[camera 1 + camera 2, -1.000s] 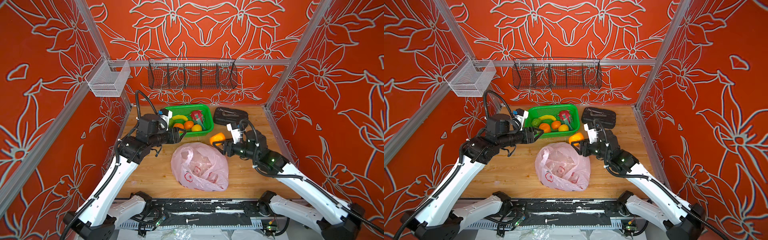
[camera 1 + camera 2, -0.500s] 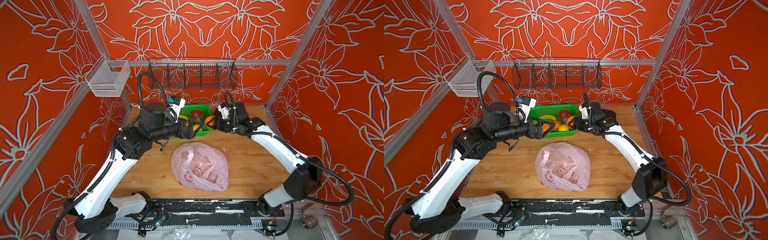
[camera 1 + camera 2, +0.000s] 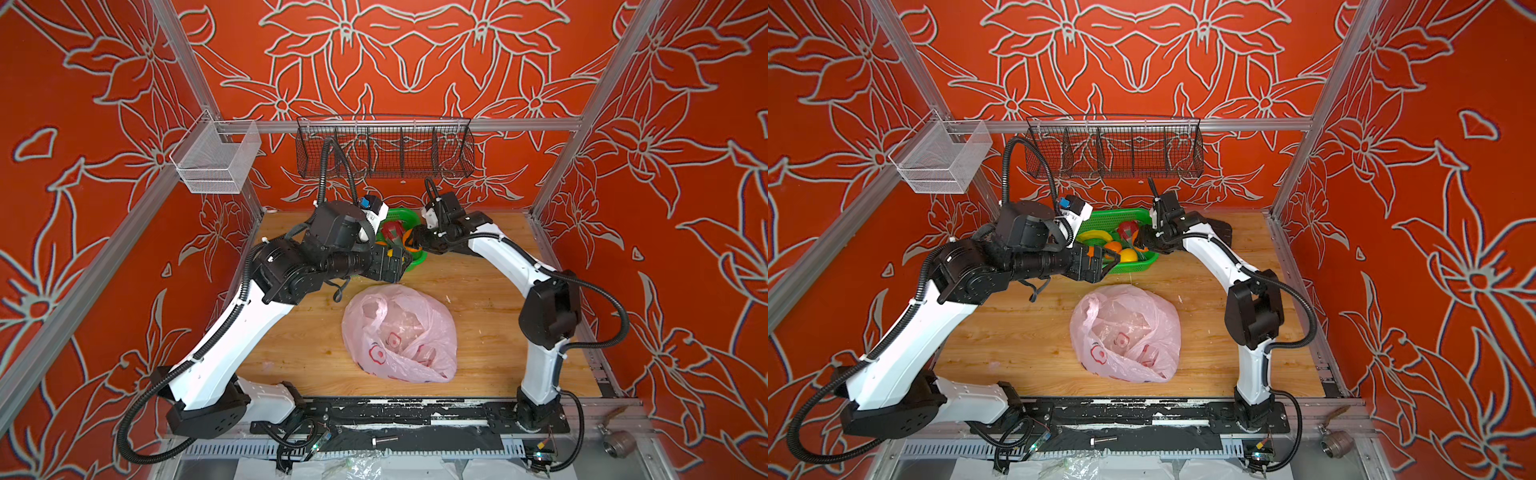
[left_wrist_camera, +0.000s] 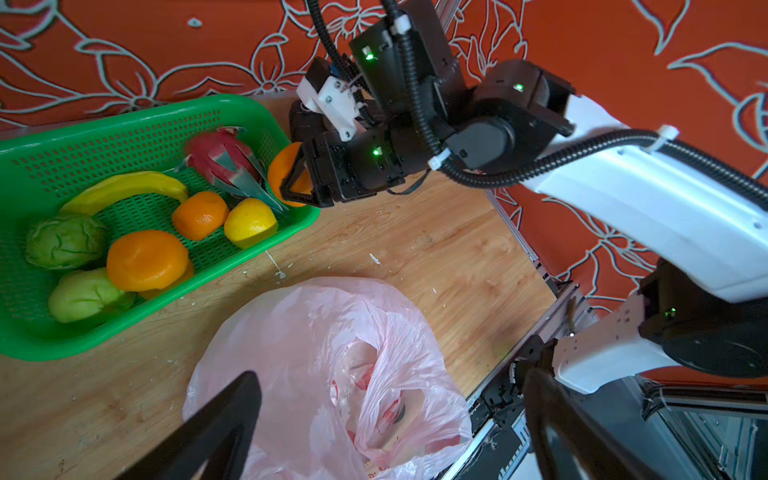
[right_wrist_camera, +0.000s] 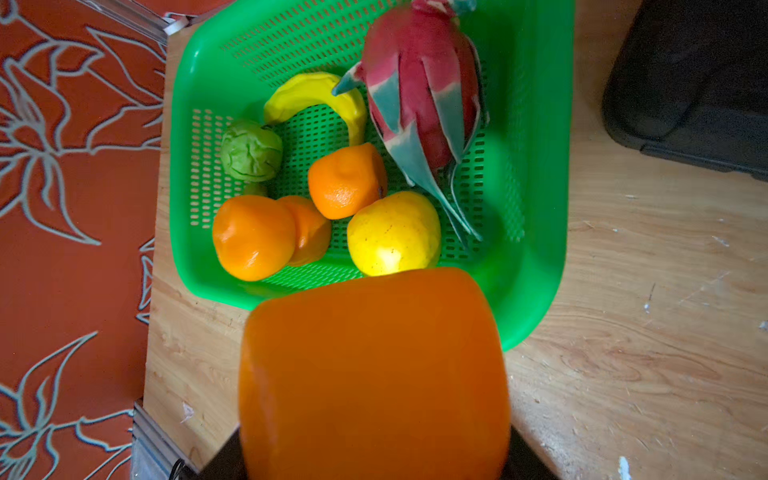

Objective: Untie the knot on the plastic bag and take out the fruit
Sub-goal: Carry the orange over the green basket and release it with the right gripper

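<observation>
Red walls [image 3: 395, 62], wooden tabletop [image 3: 478, 291]. Orange [image 5: 374, 374] held in right jaws over basket [image 5: 540, 208] rim, 12 o'clock of bag [image 3: 399, 332]; carry inward, release low. Wide, empty left jaws.

In both top views the plastic bag [image 3: 1125, 332] lies mid-frame on the table [image 3: 1017, 340]. Above it, upper centre, sits the basket [image 3: 1121, 214] with the fruit [image 3: 1128, 254] inside. One orange [image 5: 374, 374] hangs over the basket's right end in the right gripper [image 4: 296, 178]. Right of the basket, what seems a case [image 3: 1223, 230] lies half hidden behind the right arm [image 3: 1208, 249].
</observation>
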### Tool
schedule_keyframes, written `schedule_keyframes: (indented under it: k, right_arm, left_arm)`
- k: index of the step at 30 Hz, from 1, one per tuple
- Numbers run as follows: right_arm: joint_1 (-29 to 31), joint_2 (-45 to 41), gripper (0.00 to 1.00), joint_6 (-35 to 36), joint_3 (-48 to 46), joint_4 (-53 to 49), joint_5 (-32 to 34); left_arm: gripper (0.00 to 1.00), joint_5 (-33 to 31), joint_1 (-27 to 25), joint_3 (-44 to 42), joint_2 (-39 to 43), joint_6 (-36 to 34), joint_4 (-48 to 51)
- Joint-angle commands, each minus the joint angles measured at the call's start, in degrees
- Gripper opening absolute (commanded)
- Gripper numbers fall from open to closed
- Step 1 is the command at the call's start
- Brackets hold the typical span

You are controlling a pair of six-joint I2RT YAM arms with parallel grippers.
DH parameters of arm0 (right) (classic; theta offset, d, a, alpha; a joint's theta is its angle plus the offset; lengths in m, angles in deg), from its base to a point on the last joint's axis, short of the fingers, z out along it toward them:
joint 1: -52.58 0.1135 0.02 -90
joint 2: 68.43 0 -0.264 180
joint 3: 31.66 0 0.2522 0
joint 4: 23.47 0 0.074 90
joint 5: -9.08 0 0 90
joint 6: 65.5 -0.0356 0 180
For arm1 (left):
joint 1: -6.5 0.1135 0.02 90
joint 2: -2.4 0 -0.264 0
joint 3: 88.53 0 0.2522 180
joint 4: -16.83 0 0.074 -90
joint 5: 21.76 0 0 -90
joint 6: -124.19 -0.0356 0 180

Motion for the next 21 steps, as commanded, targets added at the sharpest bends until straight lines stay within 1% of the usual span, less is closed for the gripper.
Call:
schedule_keyframes:
  k: [1,6,12,16,21]
  right_arm:
    - [-0.27,4.34,0.43,-0.12,4.74,-3.42,2.29]
    - [-0.28,10.70,0.45,-2.14,10.45,-6.83,7.87]
    - [-0.27,16.76,0.48,-5.29,15.14,-8.41,7.30]
    - [-0.19,19.87,0.59,-7.66,18.31,-12.21,9.51]
    - [-0.18,19.82,0.75,-8.98,19.13,-13.57,10.59]
  left_arm:
    - [0.97,-3.63,-1.35,2.09,-1.12,-1.89,3.74]
    - [0.97,-4.39,-1.68,1.38,-1.28,-2.09,3.93]
    - [0.97,-5.61,-1.67,0.43,-0.68,-2.00,4.20]
    - [0.97,-6.40,-1.69,-0.25,0.14,-1.97,4.13]
    - [0.97,-7.45,-1.68,-1.70,1.40,-1.30,4.18]
